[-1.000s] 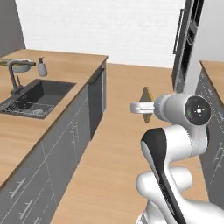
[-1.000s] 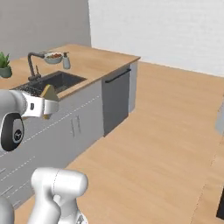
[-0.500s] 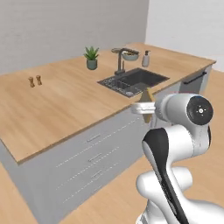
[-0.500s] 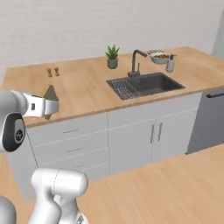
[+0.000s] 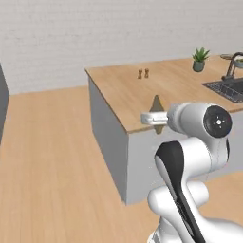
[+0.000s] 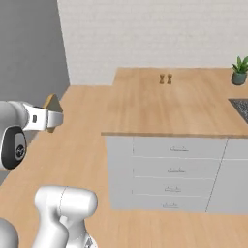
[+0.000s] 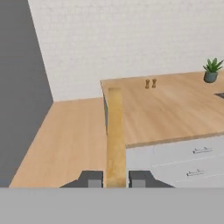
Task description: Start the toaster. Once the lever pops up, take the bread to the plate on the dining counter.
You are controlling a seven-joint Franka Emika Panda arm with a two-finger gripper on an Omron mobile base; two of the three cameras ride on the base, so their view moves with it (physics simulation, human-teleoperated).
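My gripper (image 7: 115,179) is shut on the bread (image 7: 116,135), a thin tan slice seen edge-on between the two dark fingertips (image 7: 91,179). From the left base camera the bread (image 5: 155,105) sticks up from the gripper (image 5: 156,119) over the near edge of the dining counter (image 5: 142,95). From the right base camera the bread (image 6: 52,103) and gripper (image 6: 54,119) hang above the floor, left of the light-wood dining counter (image 6: 160,109). The toaster is out of view, but the plate shows by the faucet.
Two small shakers (image 6: 165,78) stand on the counter's far side, with a potted plant (image 6: 239,70) further right. The sink (image 5: 228,88) and its faucet (image 5: 231,64) sit at the right end. Grey drawers (image 6: 169,172) front the counter. A white brick wall is behind.
The base has turned, so the whole scene has slid right: the sink has gone from the middle to the right edge and the counter's left end has come into view. The bread stays gripped.
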